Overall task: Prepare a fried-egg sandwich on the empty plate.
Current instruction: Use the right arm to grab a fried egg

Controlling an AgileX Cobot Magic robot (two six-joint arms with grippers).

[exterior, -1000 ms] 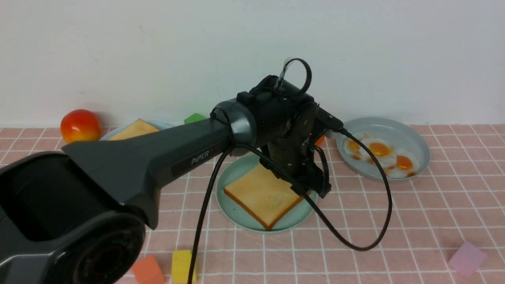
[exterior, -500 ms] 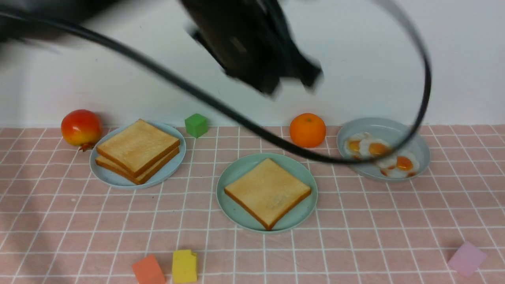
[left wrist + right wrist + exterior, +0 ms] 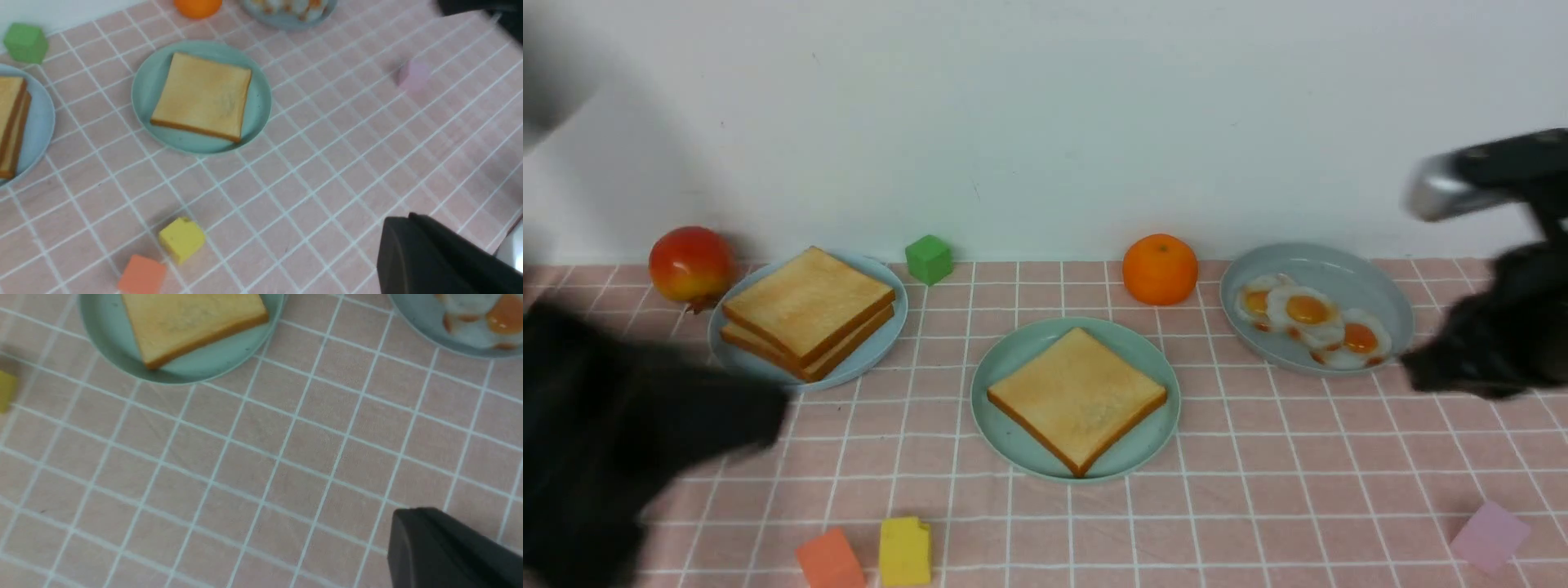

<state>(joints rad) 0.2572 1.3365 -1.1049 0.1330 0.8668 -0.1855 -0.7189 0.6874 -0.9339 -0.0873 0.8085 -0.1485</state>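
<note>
Toast is down. The front view shows one square golden toast slice (image 3: 1076, 398) lying flat on the round mint-green plate (image 3: 1013, 359) at the middle of the pink checked table (image 3: 1258, 457), and the left arm that crowded over it a second ago has swung clear. My left tool (image 3: 743, 416) is now a dark blur low on the left, near the pale blue plate (image 3: 882, 347) with its two stacked toast slices (image 3: 809, 310). My right tool (image 3: 1437, 371) has come in as a blur just beside the grey-blue dish (image 3: 1347, 273) of white fried eggs with orange yolks (image 3: 1307, 310). Both are too smeared for me to tell whether they are released or clenched.

Left wrist view: the mint plate carries its single slice with nothing on top. Only a dark edge of the tool shows, so I can't tell its state there either.

Right wrist view: part of the plate and a corner of the egg dish show across the cloth — again just a dark edge of the tool.

I judge the base layer done and an egg next. The eggs look thin and flat — awkward to pinch.
</note>
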